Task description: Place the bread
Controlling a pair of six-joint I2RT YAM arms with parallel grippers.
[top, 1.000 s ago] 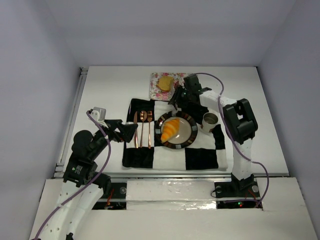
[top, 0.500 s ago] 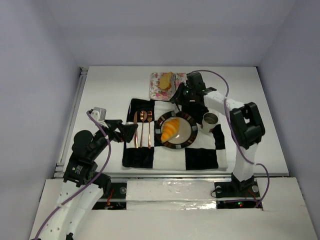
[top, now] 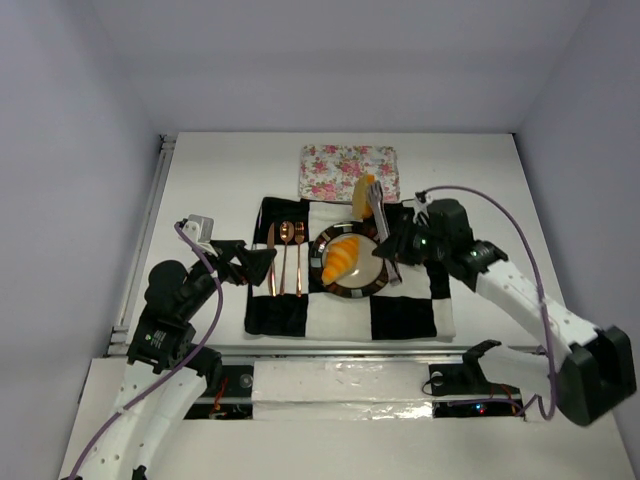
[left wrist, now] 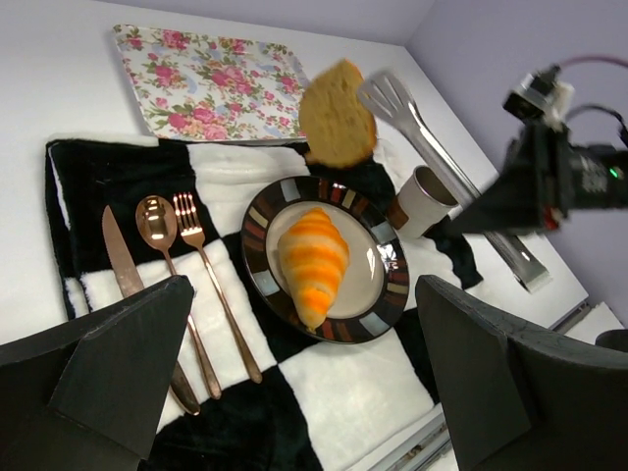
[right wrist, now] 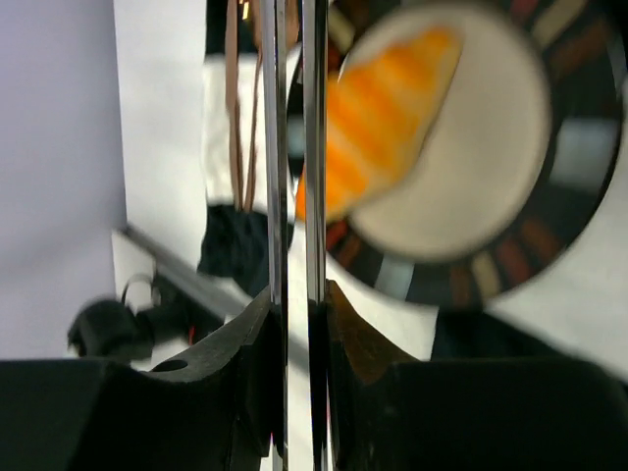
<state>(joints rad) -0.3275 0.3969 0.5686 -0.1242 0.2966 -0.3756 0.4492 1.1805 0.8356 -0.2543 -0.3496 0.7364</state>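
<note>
A golden-orange croissant (top: 342,260) lies on the striped-rim plate (top: 350,292); it also shows in the left wrist view (left wrist: 314,263) and the right wrist view (right wrist: 378,128). My right gripper (top: 405,245) is shut on metal tongs (top: 381,228). The tongs pinch a round tan slice of bread (top: 364,191) and hold it in the air just beyond the plate's far rim, as the left wrist view (left wrist: 337,115) also shows. In the right wrist view the tongs (right wrist: 292,147) run up between my shut fingers (right wrist: 245,353). My left gripper (top: 262,262) is open and empty, left of the cutlery.
A black-and-white checked cloth (top: 400,315) lies under the plate. A knife, spoon and fork (top: 285,255) lie left of the plate. A floral tray (top: 335,172) sits behind. A paper cup (left wrist: 424,201) stands right of the plate, near my right gripper.
My right arm lifted the bread slice off the floral tray with the tongs and carried it nearer, to the plate's far rim. The left arm has not moved.
</note>
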